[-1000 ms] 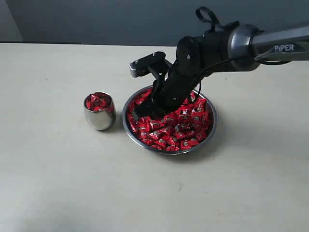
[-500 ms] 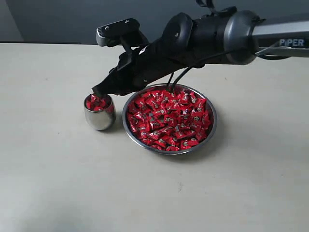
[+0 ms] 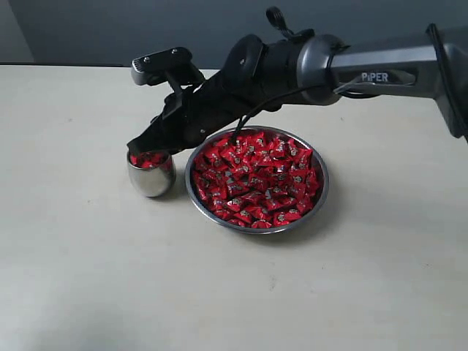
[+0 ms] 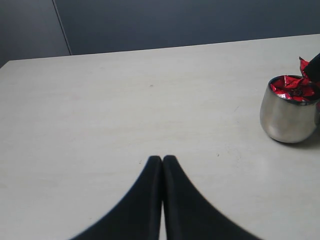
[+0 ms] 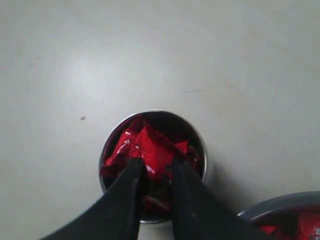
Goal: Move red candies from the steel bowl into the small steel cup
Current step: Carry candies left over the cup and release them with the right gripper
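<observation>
Left of centre: my right gripper [image 3: 137, 148], narrowly pinching one red candy [image 5: 150, 145], over the heaped small steel cup [image 3: 151, 183]; released here, I judge it would drop into the cup.

Reads "PIPER", white letters on the right arm's grey forearm [image 3: 380, 69], far right. Can make out pale marks on the red candies [image 3: 252, 179].

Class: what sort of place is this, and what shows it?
Likely a robotics lab bench: pale table, plain grey wall, a robot arm over a steel bowl and small steel cup of red candies.
</observation>
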